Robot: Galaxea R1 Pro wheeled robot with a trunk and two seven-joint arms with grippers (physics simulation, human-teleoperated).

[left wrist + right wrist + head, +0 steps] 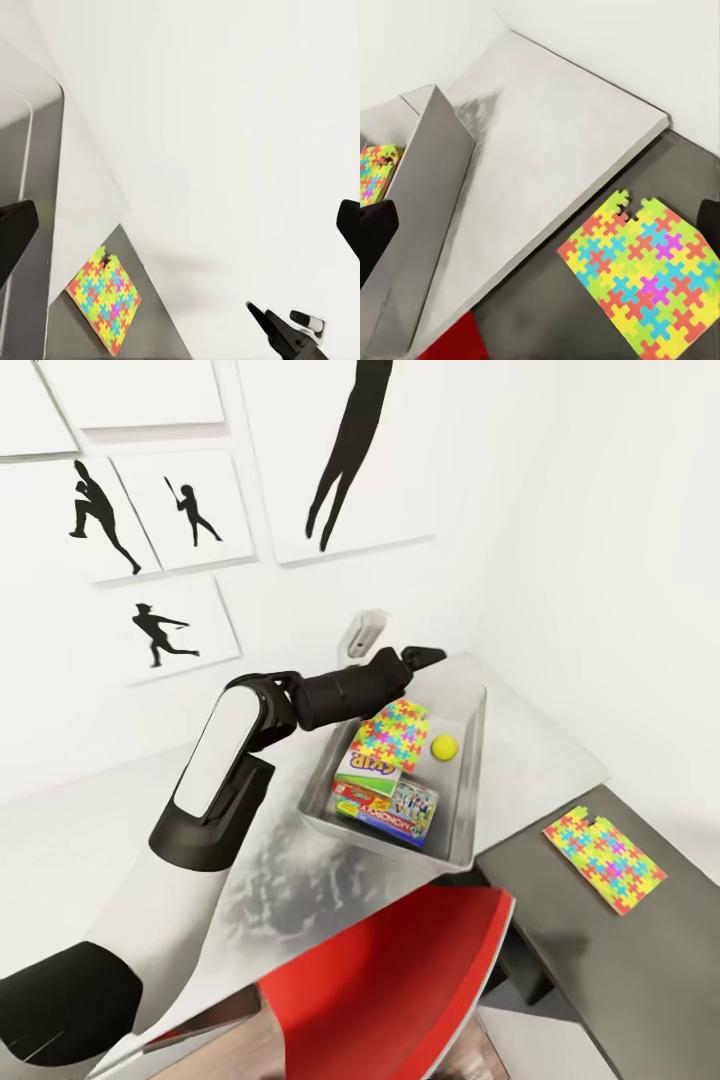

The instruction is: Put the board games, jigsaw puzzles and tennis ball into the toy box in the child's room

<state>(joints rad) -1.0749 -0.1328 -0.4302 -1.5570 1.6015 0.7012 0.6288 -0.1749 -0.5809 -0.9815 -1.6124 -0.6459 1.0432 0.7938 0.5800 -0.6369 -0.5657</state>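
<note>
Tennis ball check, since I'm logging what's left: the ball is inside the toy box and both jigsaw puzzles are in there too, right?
Not quite. The tennis ball is in the toy box, but only one jigsaw puzzle is; the head view shows the other puzzle lying on the dark grey desk top.

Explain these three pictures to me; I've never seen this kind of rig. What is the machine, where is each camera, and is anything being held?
These are simulator renders of a wheeled two-armed robot. The head view looks down over an L-shaped desk. Its left arm reaches over the grey toy box, which holds board games, one jigsaw puzzle and the tennis ball. The left gripper is open and holds nothing. The other two pictures come from cameras on the wrists. The right wrist view looks down at the second puzzle, lying on the dark desk top outside the box, with nothing between its spread fingers.
</note>
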